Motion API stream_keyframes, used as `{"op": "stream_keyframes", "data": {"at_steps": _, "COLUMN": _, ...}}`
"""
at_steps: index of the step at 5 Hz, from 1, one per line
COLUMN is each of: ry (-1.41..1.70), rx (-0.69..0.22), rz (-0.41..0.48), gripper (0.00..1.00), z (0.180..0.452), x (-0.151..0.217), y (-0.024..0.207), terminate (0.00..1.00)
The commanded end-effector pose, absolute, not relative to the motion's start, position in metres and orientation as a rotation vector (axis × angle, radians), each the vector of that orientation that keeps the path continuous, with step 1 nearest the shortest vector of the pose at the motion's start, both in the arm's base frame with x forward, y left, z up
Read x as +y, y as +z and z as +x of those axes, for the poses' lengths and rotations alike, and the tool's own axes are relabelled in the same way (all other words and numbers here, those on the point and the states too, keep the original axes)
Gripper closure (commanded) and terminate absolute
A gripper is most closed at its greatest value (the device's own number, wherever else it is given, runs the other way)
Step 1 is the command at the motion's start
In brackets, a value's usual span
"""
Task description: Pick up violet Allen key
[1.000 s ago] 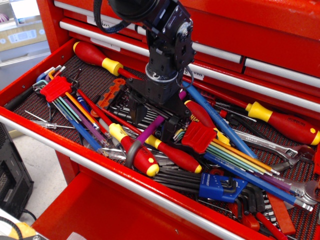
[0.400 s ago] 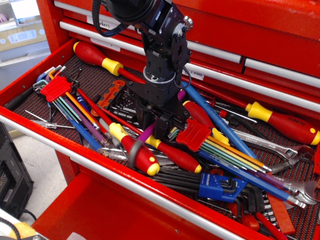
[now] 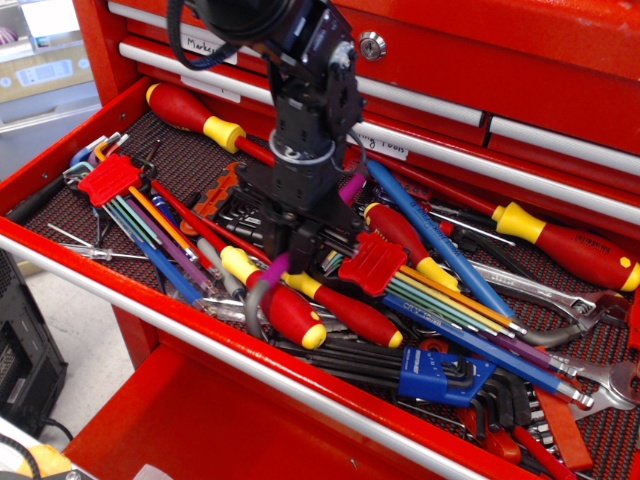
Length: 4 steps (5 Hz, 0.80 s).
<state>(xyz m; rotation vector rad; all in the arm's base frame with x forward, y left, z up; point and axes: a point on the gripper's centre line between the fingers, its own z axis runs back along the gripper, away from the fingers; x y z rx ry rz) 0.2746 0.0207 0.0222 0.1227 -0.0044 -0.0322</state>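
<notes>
You're looking into an open red tool drawer [image 3: 70,262] packed w/ hand tools on a dark mesh liner. Your gripper [image 3: 297,250] sits low over the middle of the pile, black arm coming down from top centre. The fingers are right on the violet Allen key [image 3: 276,268], but the gripper body hides the pads, so you can't tell from this view whether the claw is clamped on it or just straddling it.

The key runs diagonally: a short violet piece shows at the upper right behind the gripper, near the long blue key [image 3: 428,236], & the shaft comes out below the gripper toward the lower left. Its grey curved end [image 3: 256,303] hooks down just beside the red-yellow screwdriver [image 3: 280,298], touching or nearly touching its handle.

Around it:
- 1 rainbow hex set in a red holder [image 3: 372,263] just right of the gripper, keys fanning to the lower right.
- A 2nd rainbow set in a red holder [image 3: 108,179] at the left, well apart from the gripper.
- A big red screwdriver w/ yellow collar [image 3: 195,115] along the back left of the drawer.
- Another red-yellow screwdriver [image 3: 565,245] at the far right.
- A blue holder of black hex keys [image 3: 437,375] near the front rail.
- An open-end wrench [image 3: 560,305] at the right, partly buried.
</notes>
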Motion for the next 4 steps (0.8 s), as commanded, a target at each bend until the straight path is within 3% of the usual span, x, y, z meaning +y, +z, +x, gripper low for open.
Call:
{"op": "stream_keyframes", "data": {"at_steps": 1, "ry": -0.036, "rx": 0.000, "rz": 0.247, "gripper": 1.00, "z": 0.282, "x": 0.034, "y": 0.083, "terminate": 0.00}}
{"op": "stream_keyframes", "data": {"at_steps": 3, "ry": -0.016, "rx": 0.091, "rz": 0.399, "gripper": 1.00, "z": 0.265, "x": 0.045, "y": 0.154, "terminate": 0.00}}
{"op": "stream_keyframes", "data": {"at_steps": 4, "ry": -0.002, "rx": 0.128, "rz": 0.441, "gripper": 1.00, "z": 0.247, "x": 0.052, "y": 0.174, "terminate": 0.00}}
